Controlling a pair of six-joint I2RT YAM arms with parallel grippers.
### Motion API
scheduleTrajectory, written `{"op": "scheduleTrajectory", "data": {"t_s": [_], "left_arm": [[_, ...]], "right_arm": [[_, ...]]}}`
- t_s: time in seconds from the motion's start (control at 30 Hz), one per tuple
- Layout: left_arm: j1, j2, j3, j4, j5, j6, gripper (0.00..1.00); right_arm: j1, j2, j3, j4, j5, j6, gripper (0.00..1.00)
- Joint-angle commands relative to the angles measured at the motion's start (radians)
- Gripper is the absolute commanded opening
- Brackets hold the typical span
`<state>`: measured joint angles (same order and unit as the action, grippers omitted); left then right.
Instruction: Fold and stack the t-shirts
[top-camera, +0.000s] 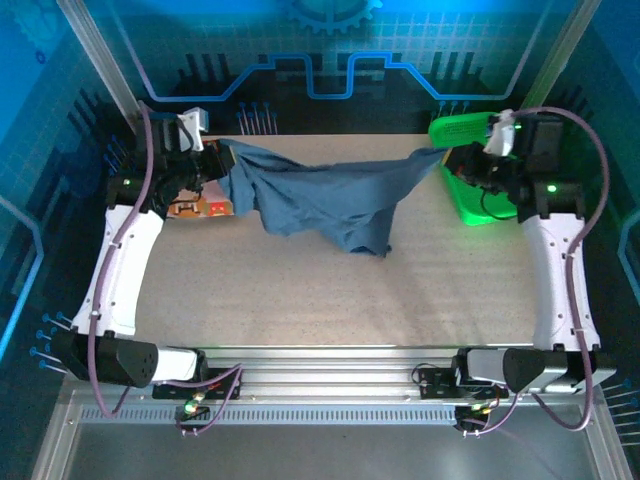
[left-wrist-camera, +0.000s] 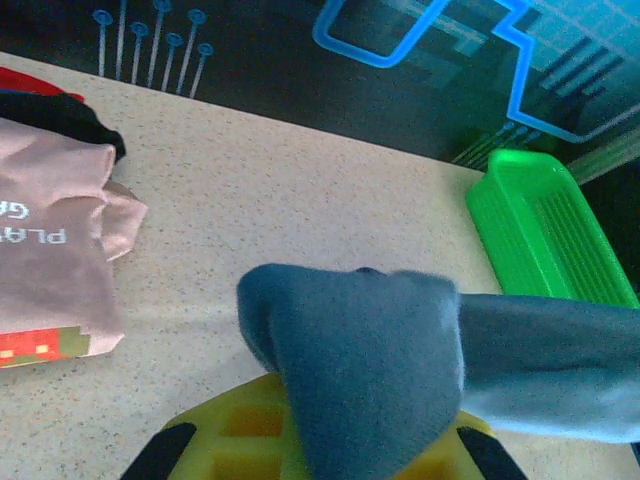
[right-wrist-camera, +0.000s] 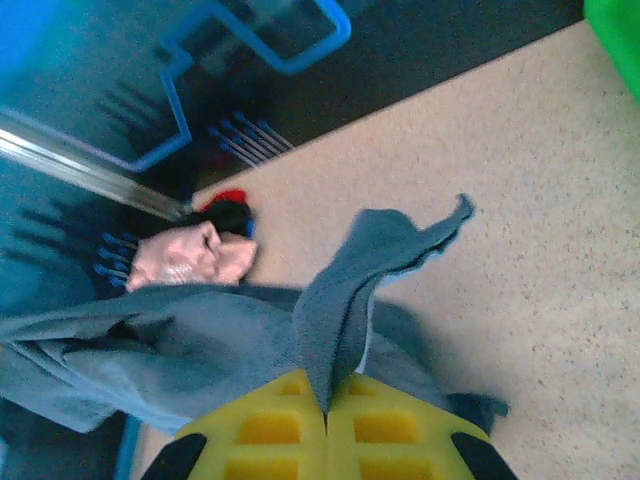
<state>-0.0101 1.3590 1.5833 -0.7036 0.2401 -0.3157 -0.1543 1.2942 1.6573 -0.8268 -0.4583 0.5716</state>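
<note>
Over the speckled tan table (top-camera: 300, 300), the dark slate-blue cloth t-shirt (top-camera: 320, 200) hangs stretched, its ends pinched tight in the left claw (top-camera: 215, 168) and the right claw (right-wrist-camera: 326, 405). A bright green plastic basket (top-camera: 465, 205) sits right; a pale pink printed t-shirt (left-wrist-camera: 50, 270) lies left.
</note>
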Motion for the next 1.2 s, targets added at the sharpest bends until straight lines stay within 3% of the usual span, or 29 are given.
{"op": "scheduleTrajectory", "data": {"t_s": [0.0,0.2,0.3,0.43,0.6,0.7,0.83,0.93,1.03,1.17], "left_arm": [[0.042,0.005,0.035,0.037,0.028,-0.038,0.01],[0.042,0.025,0.031,0.167,0.137,-0.152,0.02],[0.012,0.074,0.053,0.306,0.208,-0.249,0.03],[-0.057,0.177,0.183,0.385,0.246,-0.284,0.03],[-0.030,0.253,0.202,0.410,0.252,-0.315,0.03],[0.039,0.262,0.114,0.351,0.239,-0.287,0.03],[0.135,0.299,0.039,0.222,0.175,-0.137,0.03],[0.170,0.353,0.091,0.113,0.170,-0.050,0.02],[0.170,0.382,0.134,0.062,0.154,-0.010,0.03],[0.133,0.463,0.215,0.030,0.148,0.001,0.03]], "right_arm": [[-0.088,-0.022,0.080,0.025,-0.150,0.029,0.00],[-0.127,-0.012,0.185,0.093,-0.331,0.071,0.00],[-0.133,0.022,0.305,0.066,-0.321,0.078,0.00],[-0.134,0.080,0.447,0.028,-0.345,0.086,0.00],[-0.093,0.056,0.383,-0.058,-0.384,0.067,0.00],[0.043,-0.021,0.146,-0.036,-0.376,0.102,0.00],[0.393,-0.065,-0.201,0.104,-0.298,0.267,0.00],[0.616,-0.033,-0.316,0.186,-0.241,0.346,0.00],[0.670,0.017,-0.318,0.129,-0.193,0.328,0.00],[0.566,0.049,-0.344,0.106,-0.190,0.317,0.00]]}}
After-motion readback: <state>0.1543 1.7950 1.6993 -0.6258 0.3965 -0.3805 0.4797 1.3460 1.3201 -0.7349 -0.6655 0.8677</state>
